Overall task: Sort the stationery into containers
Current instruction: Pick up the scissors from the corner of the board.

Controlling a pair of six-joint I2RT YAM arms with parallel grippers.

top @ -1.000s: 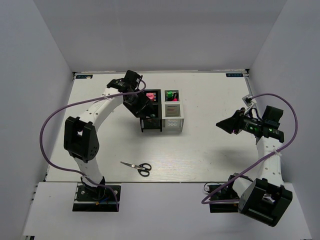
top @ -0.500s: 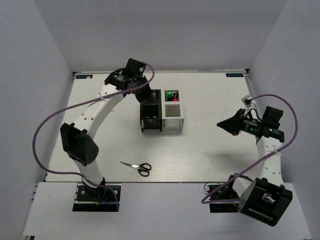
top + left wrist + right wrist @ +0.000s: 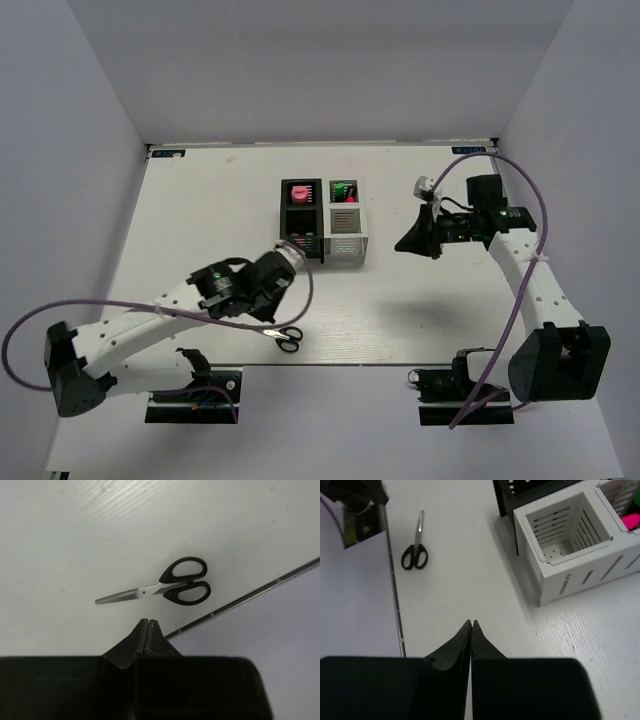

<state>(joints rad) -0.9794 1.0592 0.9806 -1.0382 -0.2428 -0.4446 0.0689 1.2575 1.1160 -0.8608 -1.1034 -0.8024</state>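
Scissors [image 3: 283, 337] lie flat on the counter [image 3: 200, 220] close to its near edge, blades closed and pointing left, black handles to the right, well apart from the boxes [image 3: 345, 250]. The left fingers [image 3: 145, 630] hover above the scissors without touching them, drawn together with barely a slit between the tips and pinching nothing; in the left wrist view the scissors sit just beyond the tips. The right fingers [image 3: 471, 630] are pressed together and empty, held in the air to the right of the boxes with the tips aimed toward them. The four slatted boxes stand touching in a square at mid-counter, two black on the left and two white on the right. A pink tube [image 3: 299, 193] stands in the rear black box [image 3: 286, 195], and highlighters [image 3: 343, 189] with green and pink caps show in the rear white box [image 3: 358, 195]. The front white box [image 3: 580, 575] shows its bare perforated floor in the right wrist view
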